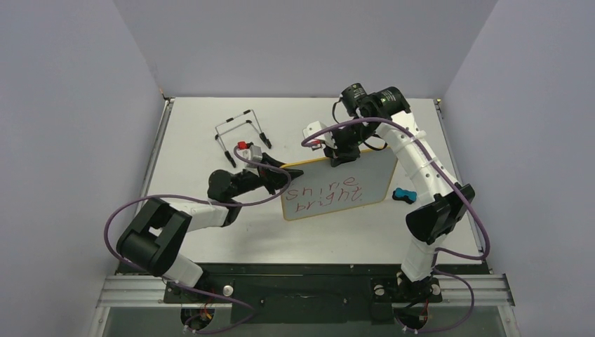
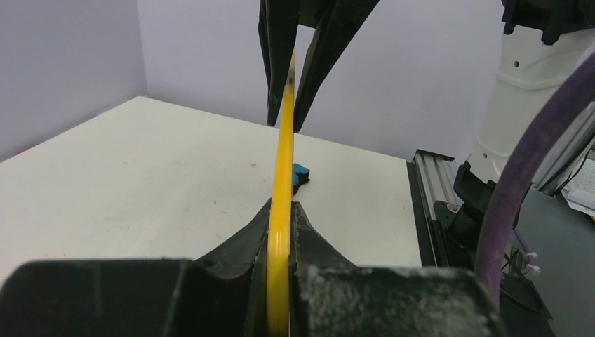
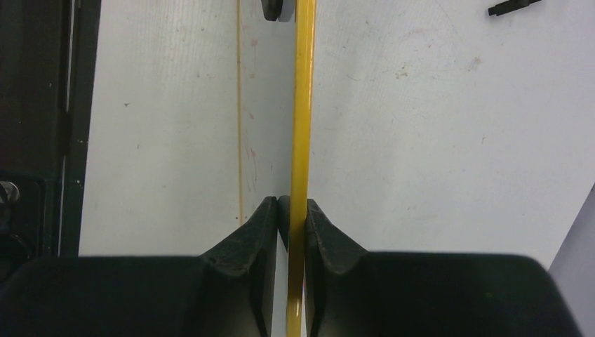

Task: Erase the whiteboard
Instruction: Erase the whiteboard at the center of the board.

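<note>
Clamping whiteboard (image 1: 368, 179) by its frame edge w/ both L gripper (image 1: 283, 170) & R gripper (image 1: 342, 160), just left of blue eraser (image 1: 402, 194), red "shine bright" writing (image 1: 324, 196) intact, so nothing erased yet, all wiping left to do.

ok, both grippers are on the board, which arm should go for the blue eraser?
Right, likely. The blue eraser lies beside the whiteboard's right edge, on the right gripper's side. The left gripper, clamped at the board's left corner, would have to cross the board.
</note>
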